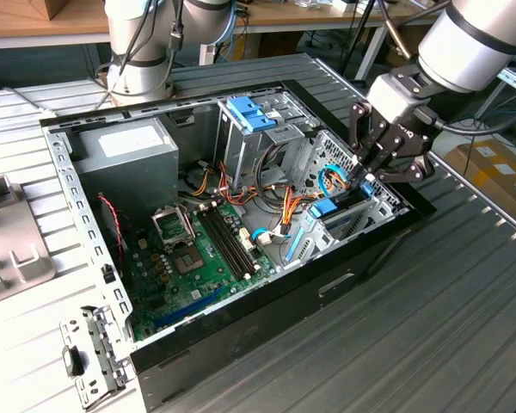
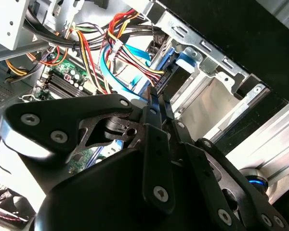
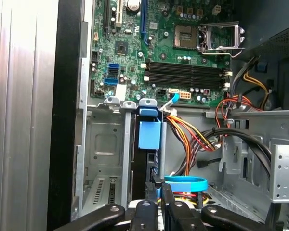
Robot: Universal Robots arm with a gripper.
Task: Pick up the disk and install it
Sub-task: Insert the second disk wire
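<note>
Gripper (image 1: 367,175): black, 2 slim fingers drawn together, shut on nothing, tips at the upper edge of the disk inside the open computer case; in the exterior view, angled down from the exterior view's right; also in the first wrist view (image 3: 159,191) and the second wrist view (image 2: 159,103).
Fingers (image 3: 166,195): matte black metal, narrow, straight, tips nearly touching, linkage bars with round screw heads behind them.
Arm (image 1: 477,43): thick white cylindrical segment, smooth and glossy, sloping down to a black wrist block; grey cable looping off beside it.
Disk (image 3: 149,137): standing on edge in the metal drive bay at the case's front corner, flat and dark along its thin side, bright blue plastic rail and tab on it; seated partway in the bay, closed fingertips at its upper edge; in the exterior view (image 1: 337,206), blue tab just below the fingertips.
Drive bay (image 3: 102,144): bare stamped sheet metal, dull silver, slotted and perforated, just beside the disk.
Cables (image 3: 185,132): bundle of red, orange, yellow and black wires, plus a flat blue ribbon curling near the fingertips.
Motherboard (image 1: 198,249): green circuit board, 4 dark memory slots, square silver processor socket.
Power-supply box (image 1: 125,159): large grey metal box, white sticker on top, far corner of the case.
Case (image 1: 267,297): black outer wall, lying on its side on a ribbed grey metal table (image 1: 447,327).
</note>
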